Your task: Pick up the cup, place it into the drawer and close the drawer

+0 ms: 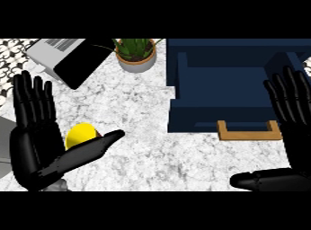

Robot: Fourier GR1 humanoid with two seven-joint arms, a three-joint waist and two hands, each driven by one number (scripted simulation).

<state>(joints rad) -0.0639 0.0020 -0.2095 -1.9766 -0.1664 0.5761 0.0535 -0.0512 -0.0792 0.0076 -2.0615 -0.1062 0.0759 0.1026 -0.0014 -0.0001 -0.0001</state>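
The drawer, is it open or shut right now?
Open: the drawer is pulled out, its dark interior showing, wooden handle toward the robot.

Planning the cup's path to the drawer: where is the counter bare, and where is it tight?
Bare marble lies between the left hand and the drawer, below the plant, running down to the lower edge. Crowded: the top left, with toaster beside plant, and around the yellow cup, partly behind the left thumb.

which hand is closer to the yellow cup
Left. The left hand is open right beside the yellow cup, its thumb crossing in front. The right hand is open far across, by the drawer.
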